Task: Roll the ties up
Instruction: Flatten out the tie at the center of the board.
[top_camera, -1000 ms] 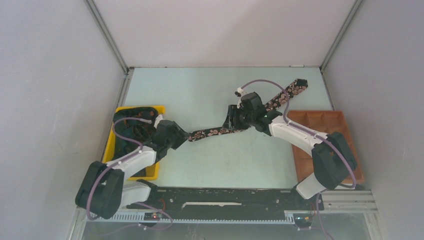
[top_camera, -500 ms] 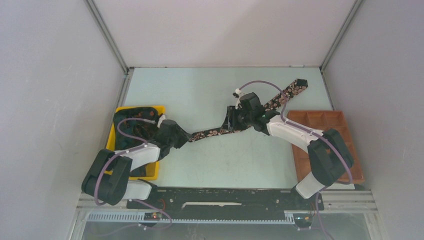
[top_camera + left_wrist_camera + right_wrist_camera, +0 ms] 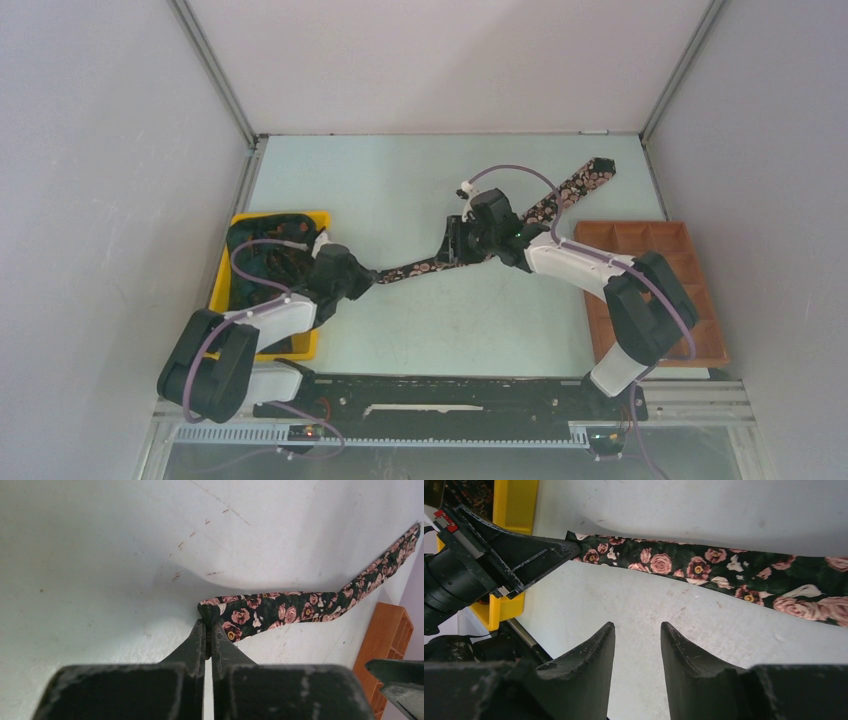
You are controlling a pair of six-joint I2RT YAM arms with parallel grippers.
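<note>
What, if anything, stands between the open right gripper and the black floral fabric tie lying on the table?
Nothing visible does: only bare pale table separates the right gripper from the black floral fabric tie. The left gripper pinches its narrow end, off to the side.

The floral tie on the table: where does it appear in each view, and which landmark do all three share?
Top external: the tie runs diagonally from centre-left to the far right corner.
Left wrist: the tie spans centre to upper right.
Right wrist: the tie crosses the upper half.
Shared landmark: the left gripper pinching its narrow end.
</note>
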